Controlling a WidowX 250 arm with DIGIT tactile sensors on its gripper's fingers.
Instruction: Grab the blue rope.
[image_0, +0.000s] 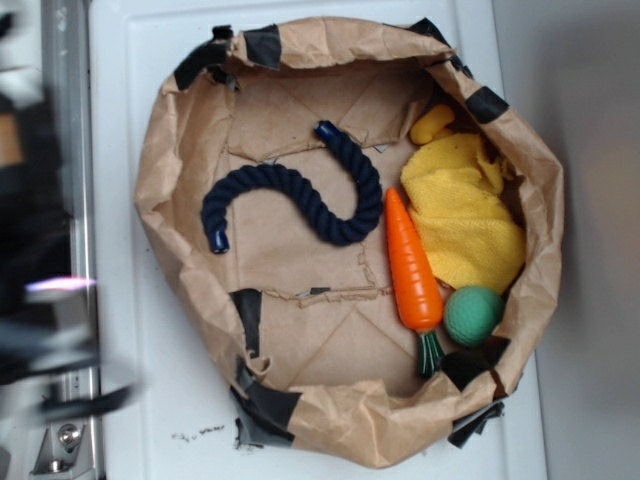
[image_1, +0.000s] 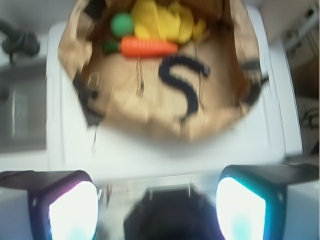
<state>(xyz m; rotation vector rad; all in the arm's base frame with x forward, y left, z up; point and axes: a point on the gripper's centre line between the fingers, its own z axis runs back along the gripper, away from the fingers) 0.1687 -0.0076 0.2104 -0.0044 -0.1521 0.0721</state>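
The blue rope (image_0: 300, 200) is a thick navy twisted piece lying in an S-curve on the floor of a brown paper bag (image_0: 170, 150), with shiny blue caps at both ends. In the wrist view the blue rope (image_1: 184, 85) shows as a dark S inside the bag (image_1: 150, 117), far ahead of my gripper (image_1: 157, 205). My gripper is open, its two lit fingertips (image_1: 75, 210) wide apart with nothing between them. It hovers short of the white surface outside the bag. In the exterior view only a dark blur of the arm (image_0: 40, 250) shows at the left edge.
Beside the rope lie an orange toy carrot (image_0: 412, 265), a green ball (image_0: 472, 314), a yellow cloth (image_0: 465, 215) and a small yellow object (image_0: 432, 122). The bag's crumpled walls stand up all round, patched with black tape (image_0: 262, 45). It rests on a white surface (image_0: 120, 400).
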